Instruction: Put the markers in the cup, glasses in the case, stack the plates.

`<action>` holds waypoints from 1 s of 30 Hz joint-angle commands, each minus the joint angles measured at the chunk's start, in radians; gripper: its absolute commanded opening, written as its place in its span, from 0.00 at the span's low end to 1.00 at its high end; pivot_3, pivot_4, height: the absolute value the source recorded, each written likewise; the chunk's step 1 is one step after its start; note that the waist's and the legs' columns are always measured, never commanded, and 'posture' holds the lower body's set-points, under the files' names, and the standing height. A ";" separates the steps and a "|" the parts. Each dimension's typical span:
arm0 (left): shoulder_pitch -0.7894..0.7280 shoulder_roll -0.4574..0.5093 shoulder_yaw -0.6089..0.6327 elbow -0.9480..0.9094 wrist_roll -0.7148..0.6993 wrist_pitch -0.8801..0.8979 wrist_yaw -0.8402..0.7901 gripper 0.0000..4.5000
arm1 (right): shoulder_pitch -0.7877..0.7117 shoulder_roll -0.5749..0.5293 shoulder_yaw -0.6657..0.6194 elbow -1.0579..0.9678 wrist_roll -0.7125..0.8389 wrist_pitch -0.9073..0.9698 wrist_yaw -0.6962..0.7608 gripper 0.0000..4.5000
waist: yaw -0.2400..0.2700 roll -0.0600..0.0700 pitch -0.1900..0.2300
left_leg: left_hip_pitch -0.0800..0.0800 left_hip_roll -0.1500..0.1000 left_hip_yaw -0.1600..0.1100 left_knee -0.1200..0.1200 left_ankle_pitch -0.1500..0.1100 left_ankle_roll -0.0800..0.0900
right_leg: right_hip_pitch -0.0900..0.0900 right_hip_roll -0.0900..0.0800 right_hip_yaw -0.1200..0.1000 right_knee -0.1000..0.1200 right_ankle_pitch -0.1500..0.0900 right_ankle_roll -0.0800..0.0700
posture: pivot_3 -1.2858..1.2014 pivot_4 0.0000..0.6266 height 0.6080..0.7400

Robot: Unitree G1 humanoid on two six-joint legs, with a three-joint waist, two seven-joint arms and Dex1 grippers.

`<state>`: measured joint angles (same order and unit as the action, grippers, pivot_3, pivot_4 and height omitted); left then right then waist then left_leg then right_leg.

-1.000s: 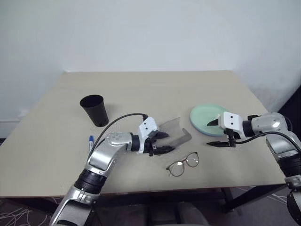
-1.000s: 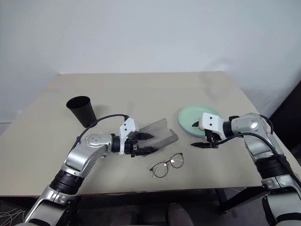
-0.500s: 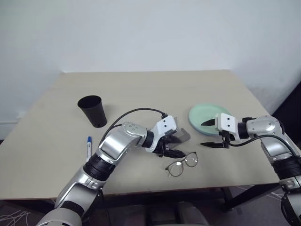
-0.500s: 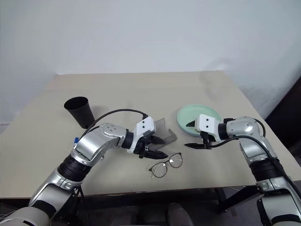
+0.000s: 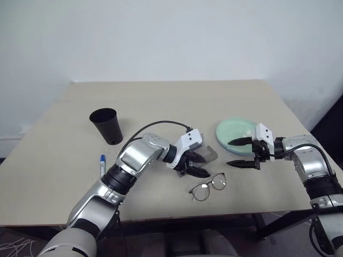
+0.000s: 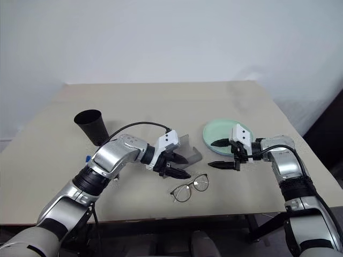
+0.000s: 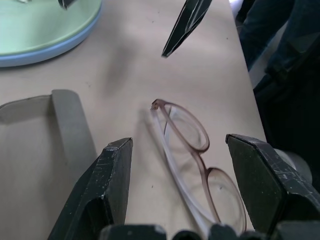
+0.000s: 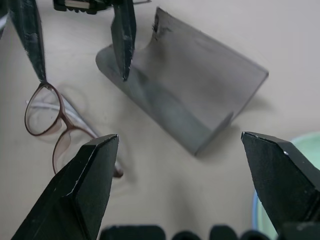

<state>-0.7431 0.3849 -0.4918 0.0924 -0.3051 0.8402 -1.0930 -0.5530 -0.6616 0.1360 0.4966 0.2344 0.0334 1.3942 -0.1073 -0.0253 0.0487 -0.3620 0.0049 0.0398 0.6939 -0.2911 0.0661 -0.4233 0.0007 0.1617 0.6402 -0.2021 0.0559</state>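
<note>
Plates are stacked: the mint plate (image 5: 236, 133) sits on the blue one at the tabletop (image 5: 171, 101) right side, whereas the marker (image 5: 102, 165) lies loose near the left edge, outside the black cup (image 5: 109, 126). The glasses (image 5: 208, 186) rest on the tabletop just beside the open grey case (image 8: 185, 105), not yet inside. Left claw (image 5: 194, 164) hangs empty with jaws parted above the glasses, right claw (image 5: 240, 152) is spread wide and empty near the plates; no legible writing noted
</note>
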 commanded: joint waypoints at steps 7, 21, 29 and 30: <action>-0.072 -0.036 -0.018 0.078 0.009 0.030 -0.042 0.70 | 0.075 -0.003 -0.057 -0.050 0.023 -0.038 -0.021 0.94 | -0.001 0.000 0.000 | 0.000 0.000 0.000 0.000 0.000 0.000 | 0.000 0.000 0.000 0.000 0.000 0.000 | 0.52 0.00 1.00; -0.108 -0.019 -0.115 0.146 0.043 0.093 -0.134 0.70 | 0.156 0.000 -0.085 -0.188 0.032 -0.003 -0.090 0.94 | 0.000 0.000 0.000 | -0.001 -0.004 -0.002 0.000 0.000 0.000 | 0.000 -0.001 0.000 0.000 -0.001 0.001 | 0.52 0.00 1.00; -0.112 -0.071 -0.104 0.188 0.037 0.106 -0.134 0.70 | 0.195 -0.010 -0.106 -0.239 0.039 0.016 -0.118 0.94 | 0.000 0.000 0.000 | -0.001 -0.004 -0.002 0.000 0.000 0.000 | 0.000 -0.001 0.000 0.000 -0.001 0.001 | 0.52 0.00 1.00; -0.110 -0.074 -0.107 0.191 0.041 0.103 -0.132 0.70 | 0.198 -0.011 -0.108 -0.245 0.039 0.018 -0.119 0.94 | 0.000 0.000 0.000 | -0.001 -0.004 -0.002 0.000 0.000 0.000 | 0.000 -0.001 0.000 0.000 -0.001 0.002 | 0.52 0.00 1.00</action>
<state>-0.8294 0.3156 -0.6118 0.2875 -0.2661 0.9492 -1.2220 -0.3436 -0.6571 0.0587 0.2941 0.2457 0.0484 1.2804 -0.1075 -0.0251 0.0489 -0.3629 0.0012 0.0376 0.6941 -0.2913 0.0662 -0.4235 0.0001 0.1618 0.6405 -0.2029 0.0574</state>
